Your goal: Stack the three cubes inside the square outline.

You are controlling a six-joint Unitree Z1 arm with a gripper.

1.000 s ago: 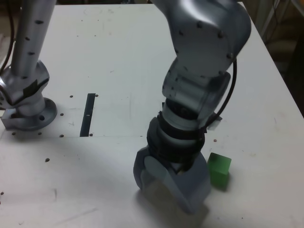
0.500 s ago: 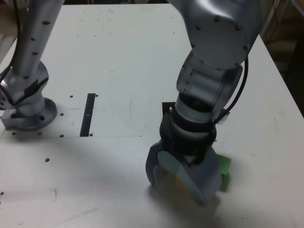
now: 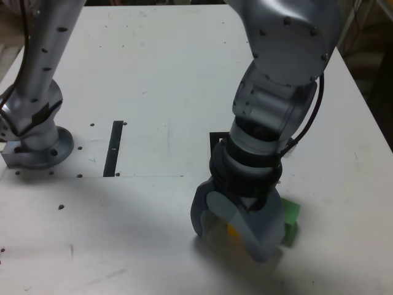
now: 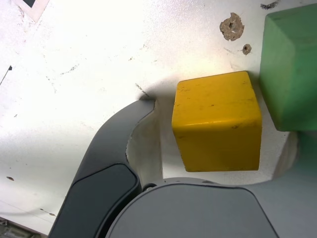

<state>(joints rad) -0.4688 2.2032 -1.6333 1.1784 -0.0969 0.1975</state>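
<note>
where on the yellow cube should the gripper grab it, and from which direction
Come from above and pinch the yellow cube across two opposite flat side faces; it sits flat on the table. The gripper already straddles it that way, jaws open. The snag: in the wrist view the green cube looks very close to one face, leaving that finger little room, so closing may nudge it.

A white surface (image 3: 153, 74) fills nearly the whole exterior view, scuffed and speckled with small dark marks and holes, with a thin black strip (image 3: 115, 148) lying flat on it. Bright light washes it pale, and beyond its far edges the room is dim and cluttered.
</note>
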